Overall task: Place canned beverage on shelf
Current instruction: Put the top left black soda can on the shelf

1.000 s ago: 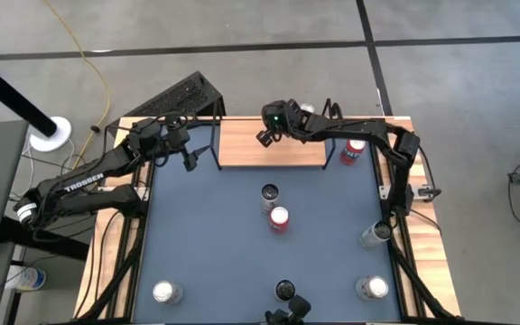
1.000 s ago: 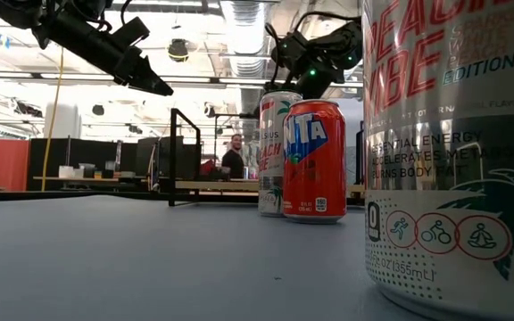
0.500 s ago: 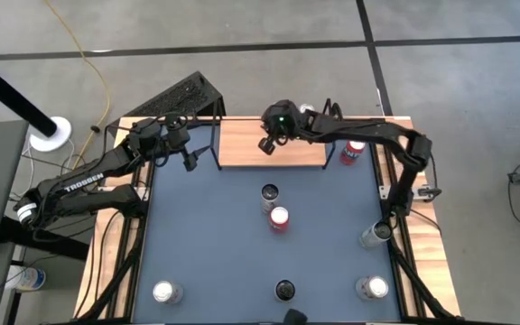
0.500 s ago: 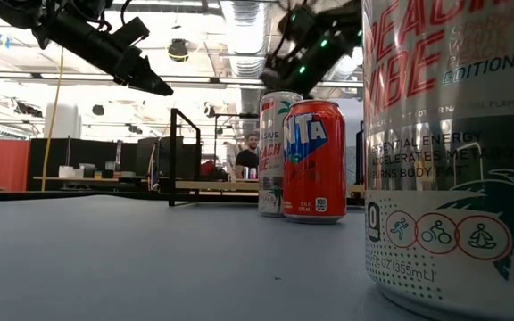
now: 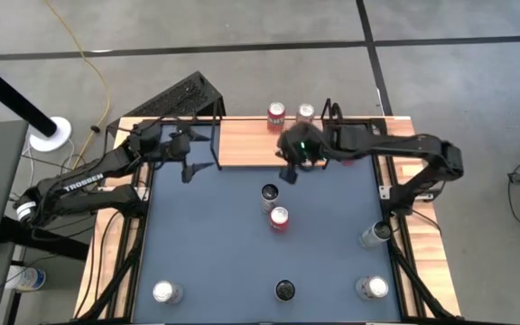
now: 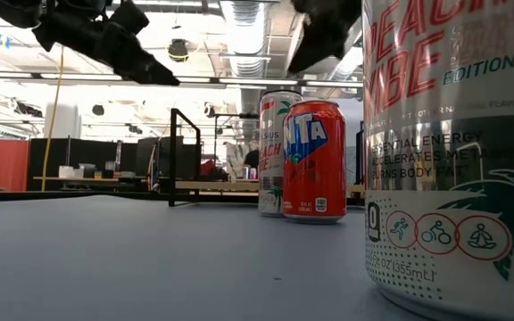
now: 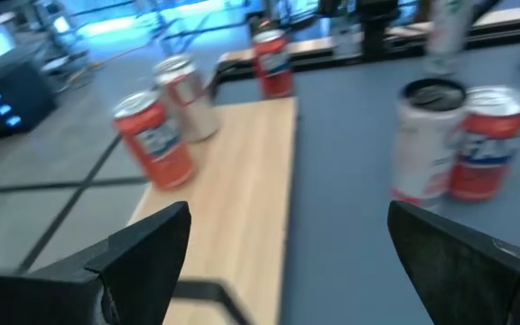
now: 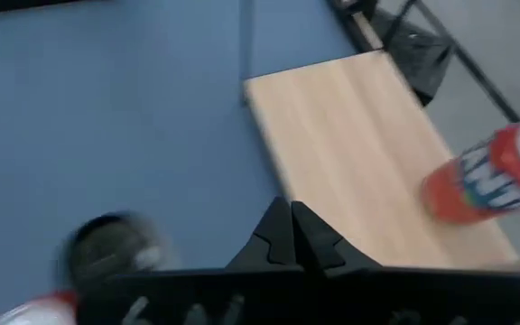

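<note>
Two cans [image 5: 276, 112] stand on the shelf [image 5: 246, 144], far edge — room left in front | my right end effector [image 5: 289, 173] clenched, empty, over the shelf's near edge, heading, I judge, for the middle pair [image 5: 274, 208] on the surface [image 5: 206, 244] | left end effector [image 5: 188, 169] released, waiting beside the shelf

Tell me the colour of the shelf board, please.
The shelf board is light wood, seen best in the high view.

- Nearest can [image 6: 449, 152], low view: "PEACH VIBE" partly cut off, "EDITION", "ESSENTIAL ENERGY", "355ml".
- Orange-red can [image 6: 315, 160]: letters "NTA" legible.
- Pale can behind it [image 6: 271, 152]: "PEACH" partly legible.
- Left arm [image 5: 84, 181]: "TROSSEN".
</note>
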You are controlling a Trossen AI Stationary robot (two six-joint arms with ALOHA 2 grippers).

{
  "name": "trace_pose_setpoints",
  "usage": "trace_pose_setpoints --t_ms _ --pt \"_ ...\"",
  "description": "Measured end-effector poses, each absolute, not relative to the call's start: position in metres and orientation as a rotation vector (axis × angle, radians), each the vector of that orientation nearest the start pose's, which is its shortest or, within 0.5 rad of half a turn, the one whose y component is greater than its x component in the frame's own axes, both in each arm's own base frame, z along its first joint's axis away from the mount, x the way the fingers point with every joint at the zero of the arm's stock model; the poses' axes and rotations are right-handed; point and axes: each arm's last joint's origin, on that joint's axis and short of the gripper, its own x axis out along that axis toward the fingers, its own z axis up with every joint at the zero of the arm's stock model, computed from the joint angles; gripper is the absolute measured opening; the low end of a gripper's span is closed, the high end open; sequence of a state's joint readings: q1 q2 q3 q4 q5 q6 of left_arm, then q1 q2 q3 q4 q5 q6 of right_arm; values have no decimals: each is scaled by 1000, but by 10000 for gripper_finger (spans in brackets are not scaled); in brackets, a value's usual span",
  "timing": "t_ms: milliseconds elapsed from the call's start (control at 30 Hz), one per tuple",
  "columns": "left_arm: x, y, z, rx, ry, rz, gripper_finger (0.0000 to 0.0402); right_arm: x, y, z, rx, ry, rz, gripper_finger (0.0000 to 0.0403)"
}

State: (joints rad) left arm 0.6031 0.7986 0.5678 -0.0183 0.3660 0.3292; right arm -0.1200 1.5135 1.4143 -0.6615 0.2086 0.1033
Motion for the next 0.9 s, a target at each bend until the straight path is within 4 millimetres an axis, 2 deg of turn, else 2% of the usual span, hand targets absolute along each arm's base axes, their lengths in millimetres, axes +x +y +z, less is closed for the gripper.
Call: trace_pose_setpoints --t_ms 200,467,567,733,900 --pt "162 78 271 243 254 84 364 311 6 331 40 825 -424 0" --pt "171 58 271 265 248 1 364 292 48 319 52 898 -408 0" --pt "174 49 273 258 220 -43 364 282 62 312 52 859 -353 0" --pt "181 25 272 236 5 -133 364 271 87 290 15 715 -214 0" --pt "182 12 266 203 -27 -119 364 261 104 273 -22 622 -111 0"
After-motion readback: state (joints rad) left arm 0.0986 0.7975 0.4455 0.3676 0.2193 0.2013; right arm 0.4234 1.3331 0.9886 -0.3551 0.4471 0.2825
